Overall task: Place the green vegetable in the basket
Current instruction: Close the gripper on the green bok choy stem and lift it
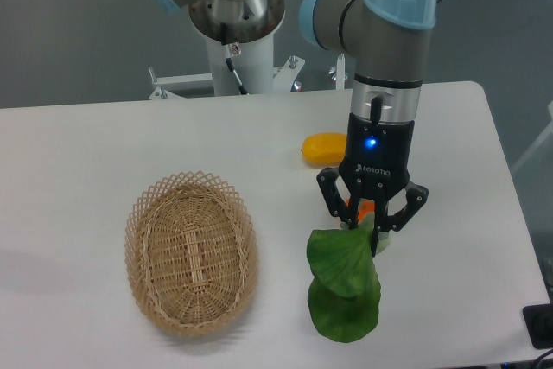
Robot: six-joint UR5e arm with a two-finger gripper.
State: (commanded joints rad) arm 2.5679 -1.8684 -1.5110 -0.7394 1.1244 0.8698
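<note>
From the fixed camera, the two-finger gripper (370,232) pinched the pale stalk of the floppy, broad-leaved green vegetable (344,287), leaves drooping tableward, apparently for carrying left to the empty oval tan wicker basket (191,252).

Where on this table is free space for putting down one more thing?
Bare tabletop lies left of the basket and between it and the back edge. Crowded: around the claw, with the green vegetable, a yellow item and something orange.
</note>
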